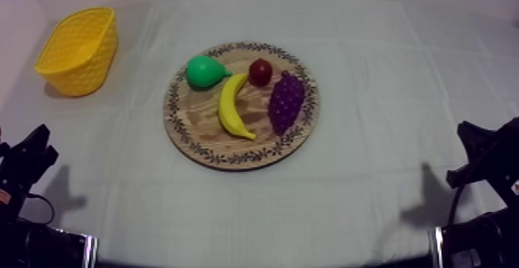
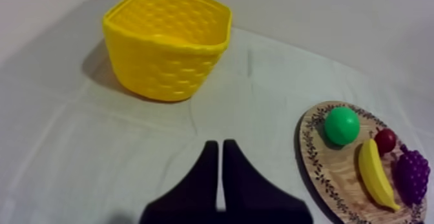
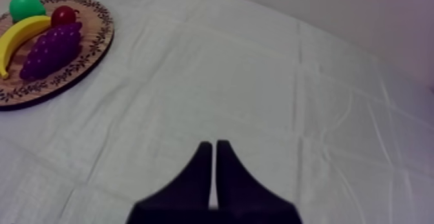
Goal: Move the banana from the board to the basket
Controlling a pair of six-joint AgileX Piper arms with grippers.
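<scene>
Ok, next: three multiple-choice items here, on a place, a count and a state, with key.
1. Where is the banana? A in the yellow basket; B on the wooden board, between pear and grapes; C in a gripper.
2. How many fruits lie on the board? A two; B three; C four.
3. The left gripper and right gripper are: A open; B shut on nothing; C holding fruit.
Key: 1 B, lying there, apart from the yellow basket. 2 C, counting the small red fruit. 3 B, each pair of fingers lies together as a wedge.
</scene>
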